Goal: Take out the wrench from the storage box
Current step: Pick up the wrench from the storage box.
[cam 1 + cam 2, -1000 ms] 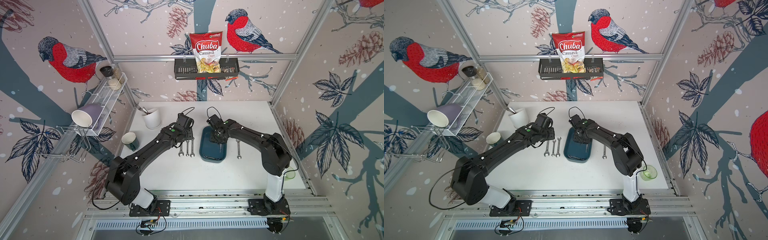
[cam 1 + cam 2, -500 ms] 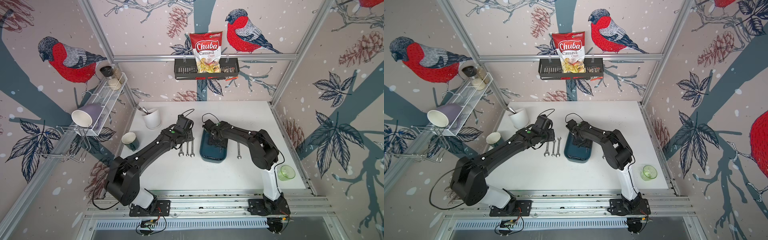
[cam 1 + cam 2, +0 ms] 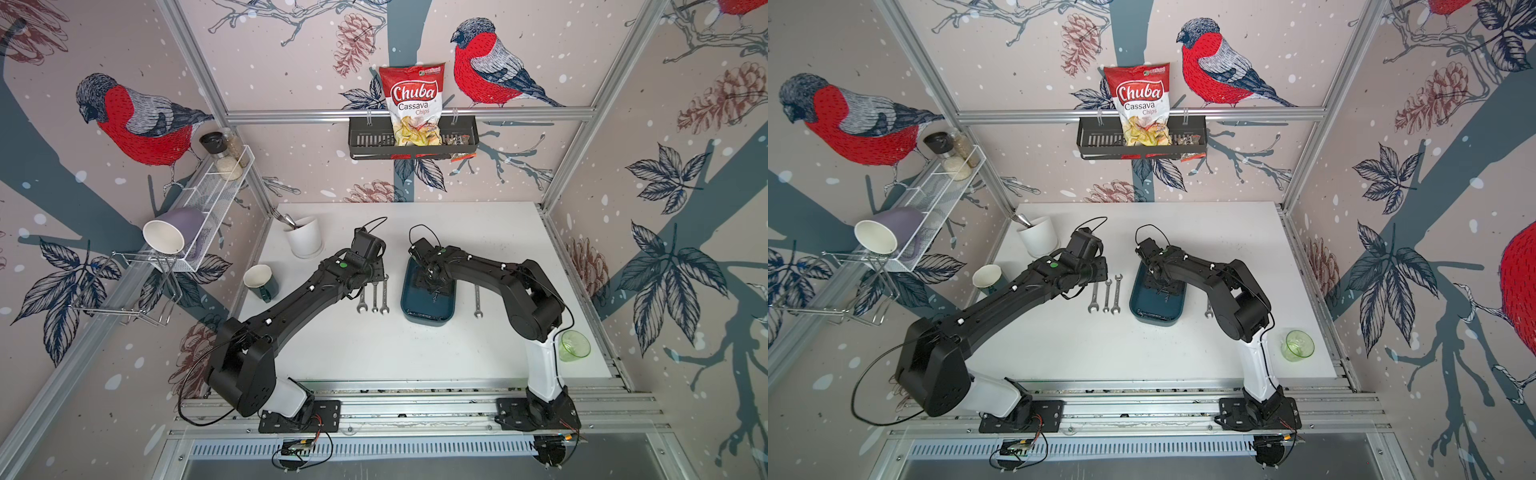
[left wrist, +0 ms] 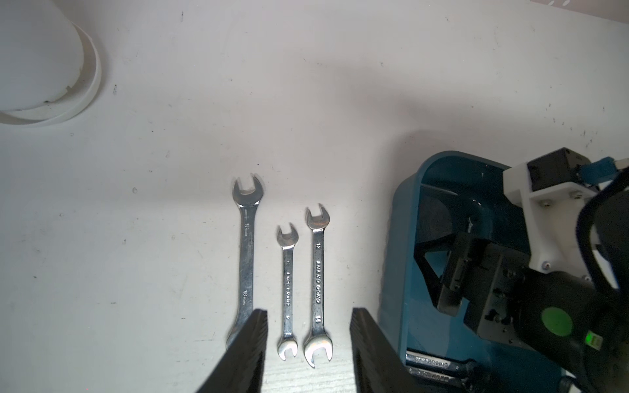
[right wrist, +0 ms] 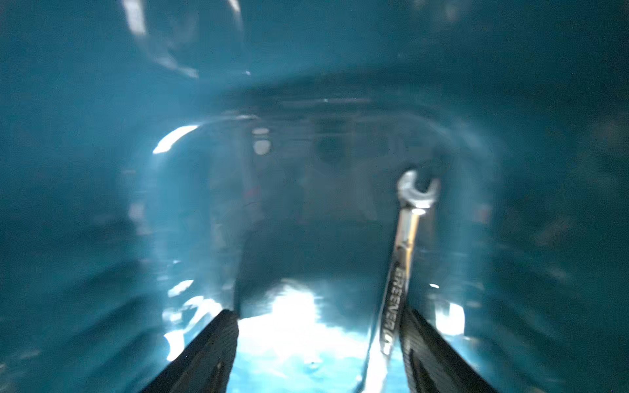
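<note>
Your right gripper (image 5: 320, 311) sits inside the storage box (image 5: 102, 204), jaws wide, nothing clamped. The wrench (image 5: 405, 258) lies on the box floor, its shaft just beside the inner face of one finger. You can't tell whether they touch, since the wrist view is blurred. Your left gripper (image 4: 309, 310) hovers over a row of three wrenches (image 4: 288, 296) lying side by side on the surface (image 4: 340, 102), just beside the box. Its jaws are partly apart and empty. In a top view the storage box (image 3: 428, 313) sits between that row and a lone wrench (image 3: 478, 299).
</note>
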Tool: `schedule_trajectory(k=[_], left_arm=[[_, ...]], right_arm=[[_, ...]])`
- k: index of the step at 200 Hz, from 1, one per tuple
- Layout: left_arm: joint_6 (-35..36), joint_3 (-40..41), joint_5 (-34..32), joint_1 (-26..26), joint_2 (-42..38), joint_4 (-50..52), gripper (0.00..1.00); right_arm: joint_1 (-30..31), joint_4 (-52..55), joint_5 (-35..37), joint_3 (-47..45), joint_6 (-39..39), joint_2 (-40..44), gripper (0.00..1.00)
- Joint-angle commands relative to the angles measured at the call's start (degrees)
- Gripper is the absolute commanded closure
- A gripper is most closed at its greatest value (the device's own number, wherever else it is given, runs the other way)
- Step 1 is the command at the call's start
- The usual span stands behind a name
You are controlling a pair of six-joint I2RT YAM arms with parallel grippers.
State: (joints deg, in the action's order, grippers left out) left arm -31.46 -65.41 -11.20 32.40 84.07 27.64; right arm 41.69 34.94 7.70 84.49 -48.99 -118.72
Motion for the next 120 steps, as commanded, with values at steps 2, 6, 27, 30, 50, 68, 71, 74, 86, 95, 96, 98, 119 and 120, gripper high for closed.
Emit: schedule_trajectory(k=[2, 6, 27, 30, 50, 68, 71, 74, 86, 95, 96, 98, 119, 120], left_arm=[[0.66, -0.26, -1.09, -0.08, -0.36, -0.08, 0.55], [0.7, -0.25, -1.02, -0.13, -0.39, -0.06, 0.55], [0.62, -0.51, -1.02, -0.08, -0.4, 0.13, 0.55], [0.67, -0.61, -1.09, -0.11, -0.4, 0.2, 0.55], [0.57, -0.78, -1.02, -0.09, -0.23, 0.23, 0.55], [0.59, -1.08, -0.78, -0.08, 0.04, 0.22, 0.55], [0.58, -1.04, -0.75, -0.07, 0.08, 0.22, 0.55], [0.53, -1.13, -0.75, -0.13, 0.12, 0.22, 0.55], [0.58, -1.21, -0.68, -0.06, 0.2, 0.31, 0.55], [0.59, -1.32, -0.66, -0.09, 0.3, 0.31, 0.55], [0.56, -1.31, -0.71, -0.08, 0.3, 0.31, 0.55], [0.53, -1.33, -0.67, -0.13, 0.3, 0.31, 0.55], [0.65, -1.3, -0.84, -0.07, 0.3, 0.4, 0.55], [0.63, -1.3, -0.88, -0.11, 0.35, 0.4, 0.55]], right_arm=[[0.27, -3.54, -5.7, -0.54, 2.93, -0.23, 0.24], [0.31, -3.79, -5.91, -0.55, 3.23, -0.14, 0.24], [0.39, -3.4, -5.15, -0.46, 3.99, 0.05, 0.26], [0.4, -3.12, -4.7, -0.46, 3.87, 0.15, 0.26], [-0.06, 0.29, -1.53, -0.51, 1.72, 0.49, 0.28], [-0.59, 2.47, 0.61, -0.96, 0.43, 0.46, 0.3], [-0.71, 2.58, 0.88, -1.25, 0.25, 0.46, 0.3], [-0.87, 2.52, 1.05, -1.56, 0.14, 0.52, 0.3], [-1.89, 2.25, 1.26, -2.99, -0.46, 0.7, 0.3], [-2.49, 1.99, 1.38, -3.81, -0.58, 0.74, 0.3], [-2.54, 1.94, 1.36, -3.85, -0.58, 0.76, 0.3], [-2.64, 1.92, 1.42, -3.99, -0.58, 0.85, 0.3], [-3.2, 0.84, 1.33, -5.2, -0.51, 1.21, 0.31], [-3.2, 0.79, 1.3, -5.25, -0.5, 1.25, 0.31]])
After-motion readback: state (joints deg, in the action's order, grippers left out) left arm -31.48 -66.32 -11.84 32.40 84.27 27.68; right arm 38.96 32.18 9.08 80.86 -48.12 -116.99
